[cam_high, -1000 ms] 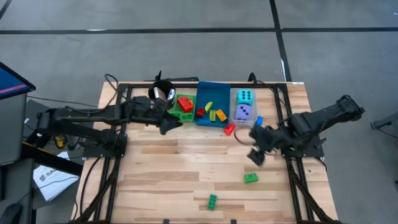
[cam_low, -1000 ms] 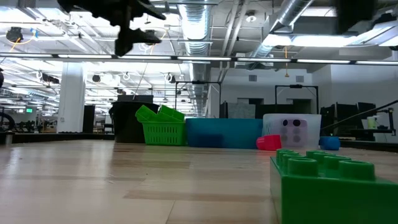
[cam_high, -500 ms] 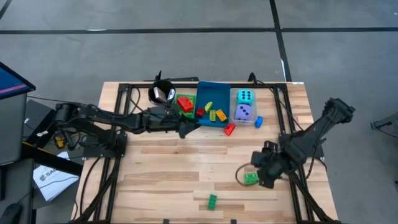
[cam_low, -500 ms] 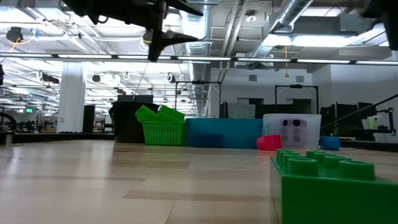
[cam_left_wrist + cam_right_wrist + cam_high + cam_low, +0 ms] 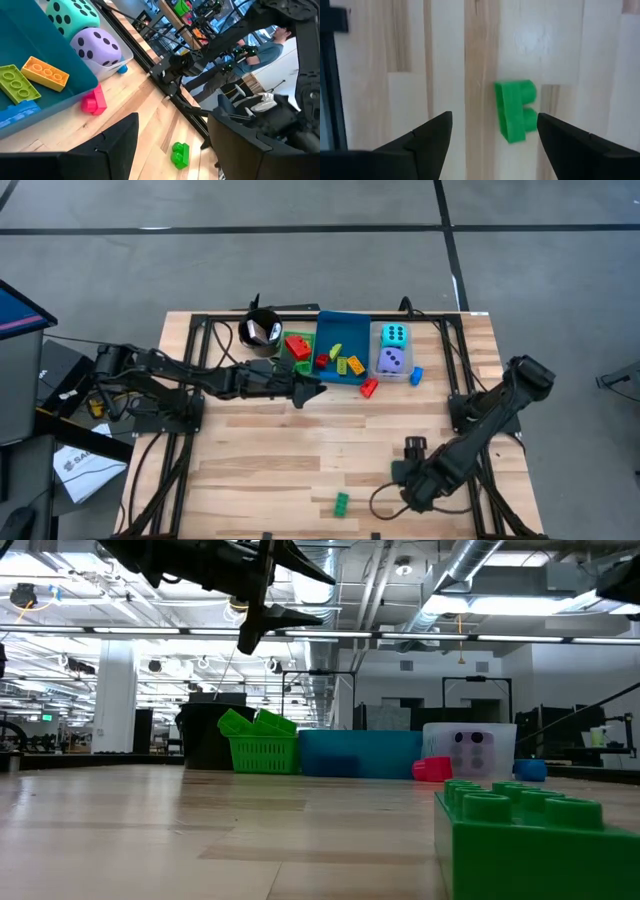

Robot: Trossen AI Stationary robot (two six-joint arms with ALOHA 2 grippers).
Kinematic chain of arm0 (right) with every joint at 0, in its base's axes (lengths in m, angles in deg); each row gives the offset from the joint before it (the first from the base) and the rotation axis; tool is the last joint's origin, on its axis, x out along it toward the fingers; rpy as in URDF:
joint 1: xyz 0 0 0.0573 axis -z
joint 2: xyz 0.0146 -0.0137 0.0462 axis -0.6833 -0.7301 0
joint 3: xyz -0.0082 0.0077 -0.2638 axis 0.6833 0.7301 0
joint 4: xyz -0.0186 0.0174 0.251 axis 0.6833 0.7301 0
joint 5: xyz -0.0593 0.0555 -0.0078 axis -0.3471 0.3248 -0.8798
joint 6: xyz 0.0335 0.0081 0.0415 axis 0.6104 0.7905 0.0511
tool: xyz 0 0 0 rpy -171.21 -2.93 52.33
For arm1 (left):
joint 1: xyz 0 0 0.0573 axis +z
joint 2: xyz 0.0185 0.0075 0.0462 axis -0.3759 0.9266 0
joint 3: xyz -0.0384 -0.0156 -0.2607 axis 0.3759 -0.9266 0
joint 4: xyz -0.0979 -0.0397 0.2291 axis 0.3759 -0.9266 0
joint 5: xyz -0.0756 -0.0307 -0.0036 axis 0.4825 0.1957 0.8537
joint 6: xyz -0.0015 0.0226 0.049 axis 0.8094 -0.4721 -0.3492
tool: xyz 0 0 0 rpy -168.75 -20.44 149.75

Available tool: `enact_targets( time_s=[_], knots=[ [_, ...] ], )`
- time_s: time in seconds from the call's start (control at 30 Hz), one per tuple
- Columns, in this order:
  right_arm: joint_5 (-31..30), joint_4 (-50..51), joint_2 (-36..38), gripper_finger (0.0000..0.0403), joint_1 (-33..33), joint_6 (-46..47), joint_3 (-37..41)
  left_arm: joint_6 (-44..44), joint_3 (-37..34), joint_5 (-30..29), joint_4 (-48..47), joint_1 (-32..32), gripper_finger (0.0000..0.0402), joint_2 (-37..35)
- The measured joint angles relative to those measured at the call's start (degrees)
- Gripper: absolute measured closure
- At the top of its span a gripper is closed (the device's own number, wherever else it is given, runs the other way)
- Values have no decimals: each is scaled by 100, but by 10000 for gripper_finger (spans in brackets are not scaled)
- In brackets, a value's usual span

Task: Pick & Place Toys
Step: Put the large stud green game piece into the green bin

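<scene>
The table (image 5: 250,450) is seen from above with the blue tray (image 5: 340,345) and dice at its far edge. The left gripper (image 5: 312,389) is held in the air just short of that tray, fingers parted and empty. The right gripper (image 5: 418,492) is lowered over the near side, fingers spread with nothing between them, a green brick (image 5: 516,111) lying ahead of them on the wood. A pick seems to be in hand; descent and closing are called for next.
</scene>
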Motion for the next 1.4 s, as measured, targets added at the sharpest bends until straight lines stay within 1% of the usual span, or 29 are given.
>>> enact_targets(
  time_s=[0.13, 0.53, 0.63, 0.73, 1.03, 1.23, 1.4],
  knots=[
    [33, -69, -219, 117, 148, 25, 4, -8, 4, 2, 20, 0, 170, -55],
    [54, -136, -219, 117, 633, -333, 15, -304, -2, 2, 1, 0, 170, -144],
    [264, -160, -216, 117, 712, -341, 168, -308, -2, 2, -11, 2, 170, -144],
    [627, -318, -217, 117, 756, -343, 363, -317, -2, 2, -6, 2, 170, -144],
    [610, -477, -214, 117, 736, -714, 489, -319, -2, 4, -6, 5, 170, -144],
    [1031, -1130, -216, 117, 828, -348, 979, -319, -2, 4, -7, 5, 170, -144],
    [1038, -1160, -216, 117, 858, -378, 1121, -319, -2, 4, -8, 5, 170, -144]
  ],
)
